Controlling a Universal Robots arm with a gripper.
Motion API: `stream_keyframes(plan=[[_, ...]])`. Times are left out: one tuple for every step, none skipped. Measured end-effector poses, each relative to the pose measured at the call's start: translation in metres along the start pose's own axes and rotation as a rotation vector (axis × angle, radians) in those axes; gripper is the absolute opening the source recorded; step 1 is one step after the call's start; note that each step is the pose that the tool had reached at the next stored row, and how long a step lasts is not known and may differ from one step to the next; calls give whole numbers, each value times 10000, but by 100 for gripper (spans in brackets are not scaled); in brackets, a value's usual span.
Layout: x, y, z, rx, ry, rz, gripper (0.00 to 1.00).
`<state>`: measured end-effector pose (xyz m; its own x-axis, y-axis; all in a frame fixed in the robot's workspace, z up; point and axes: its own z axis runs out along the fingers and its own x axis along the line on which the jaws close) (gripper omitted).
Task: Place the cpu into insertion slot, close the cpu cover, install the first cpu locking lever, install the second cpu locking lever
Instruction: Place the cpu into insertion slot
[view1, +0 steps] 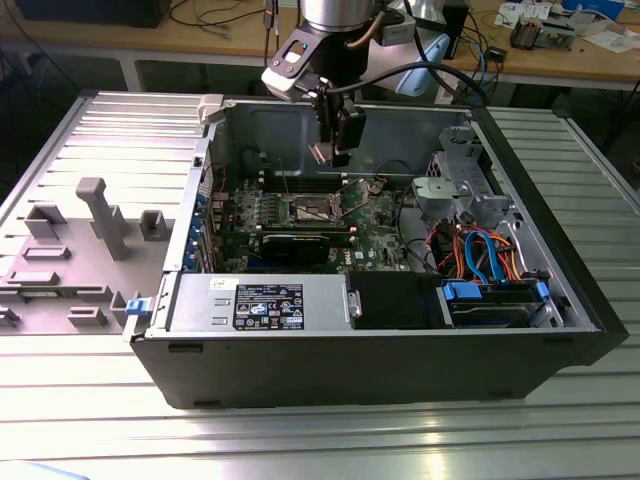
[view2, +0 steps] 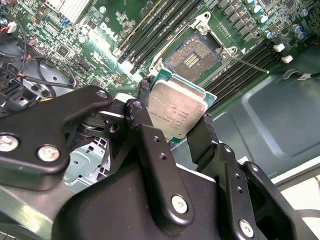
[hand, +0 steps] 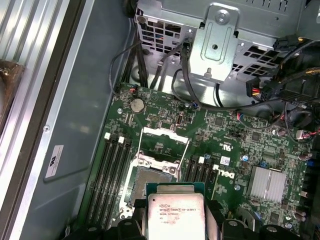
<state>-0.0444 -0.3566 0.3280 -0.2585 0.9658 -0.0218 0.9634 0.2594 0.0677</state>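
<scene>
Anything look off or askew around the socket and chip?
Nothing stands out. The cpu is clamped squarely in the tool above the board, the insertion slot is empty, and the cpu cover stands open. No visible damage or stray parts.

The gripper (hand: 174, 224) clamps the cpu (hand: 175, 207) by two opposite edges, metal top toward the camera, above the green circuit board (hand: 225, 127), partly hiding the unoccupied insertion slot (hand: 150, 178), whose cpu cover (hand: 165, 145) is swung open.
</scene>
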Motion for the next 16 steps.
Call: stream_keyframes(plan=[[0,0,0,0,-2,8,55],[0,0,0,1,-4,16,55],[0,0,0,2,-8,34,55],[0,0,0,3,-13,50,55],[0,0,0,4,-17,65,55],[0,0,0,5,-21,78,55],[0,0,0,7,-25,90,55],[0,0,0,7,-27,98,55],[0,0,0,8,-30,108,55],[0,0,0,9,-33,119,55],[0,0,0,9,-36,130,55],[0,0,0,11,-40,142,55],[0,0,0,13,-46,162,55],[0,0,0,14,-50,178,55],[0,0,1,15,-54,191,55],[0,0,0,16,-59,204,55]])
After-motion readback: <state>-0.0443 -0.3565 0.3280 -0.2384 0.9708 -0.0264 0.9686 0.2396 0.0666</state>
